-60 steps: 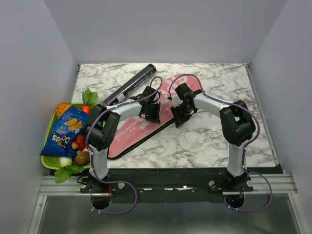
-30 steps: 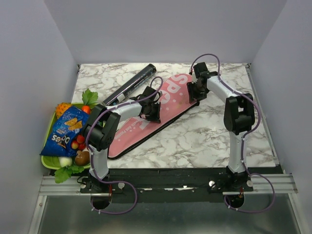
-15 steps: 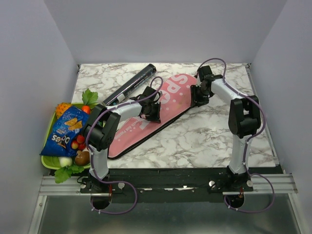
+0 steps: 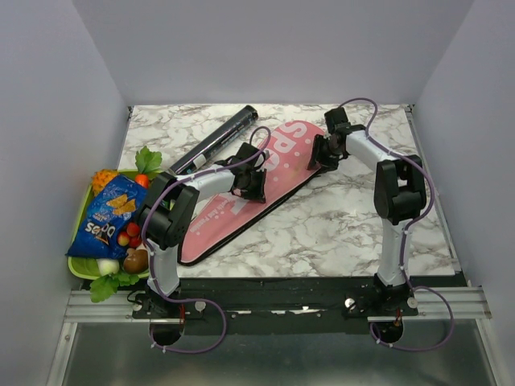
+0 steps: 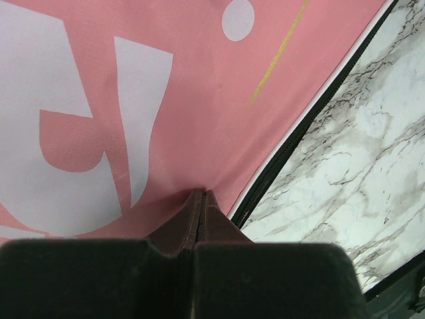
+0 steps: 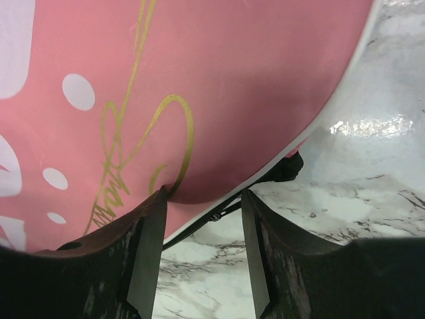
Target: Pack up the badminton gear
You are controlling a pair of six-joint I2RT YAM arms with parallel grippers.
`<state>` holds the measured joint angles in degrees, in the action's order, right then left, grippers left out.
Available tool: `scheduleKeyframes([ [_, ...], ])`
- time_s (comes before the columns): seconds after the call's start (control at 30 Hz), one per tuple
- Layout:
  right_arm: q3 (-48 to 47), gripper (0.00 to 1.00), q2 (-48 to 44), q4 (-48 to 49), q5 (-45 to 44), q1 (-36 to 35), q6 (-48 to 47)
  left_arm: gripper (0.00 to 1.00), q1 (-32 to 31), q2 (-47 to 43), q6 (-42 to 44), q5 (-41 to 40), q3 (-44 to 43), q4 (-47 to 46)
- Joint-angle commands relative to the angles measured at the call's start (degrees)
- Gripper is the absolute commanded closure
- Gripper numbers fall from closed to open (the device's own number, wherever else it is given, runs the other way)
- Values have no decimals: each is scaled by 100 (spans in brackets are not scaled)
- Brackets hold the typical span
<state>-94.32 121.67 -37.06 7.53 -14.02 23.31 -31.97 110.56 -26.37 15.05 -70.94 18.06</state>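
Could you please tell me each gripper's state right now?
Left gripper: closed, apparently pinching the pink bag.
Right gripper: open, straddling the bag's edge.

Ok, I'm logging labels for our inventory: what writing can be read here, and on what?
"SP": large white letters on the pink bag, the rest covered.
Gold script on the same bag: handwriting, not legible.
Blue snack packet: white brand lettering, upside down, too blurred to read.
Black tube: white label, too small to read.
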Motion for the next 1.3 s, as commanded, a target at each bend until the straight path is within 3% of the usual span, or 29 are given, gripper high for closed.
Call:
scheduleKeyframes([
  [0.0, -52, 43, 165, 304, -366, 49, 770, 100, -126, 97, 185, -151, 247, 127],
  [0.57, -147, 45, 700, -73, -375, 198, 1809, 100, -161, -509, 519, -2, 405, -277],
  [0.63, -340, 59, 762, -196, -358, 198, 1879, 100, -213, -701, 667, -55, 431, -321],
  [0.67, -393, 80, 823, -249, -349, 198, 1879, 100, -266, -772, 712, -89, 449, -339],
  [0.73, -508, 99, 867, -284, -314, 216, 1958, 96, -345, -1026, 922, -256, 493, -374],
  [1.0, -526, 99, 754, -188, -85, 242, 1581, 70, -951, -1538, 1590, -1354, 502, -207],
  [1.27, -438, 99, -142, -196, 116, 242, 1141, 61, -1759, -1265, 1785, -2506, 115, 66],
])
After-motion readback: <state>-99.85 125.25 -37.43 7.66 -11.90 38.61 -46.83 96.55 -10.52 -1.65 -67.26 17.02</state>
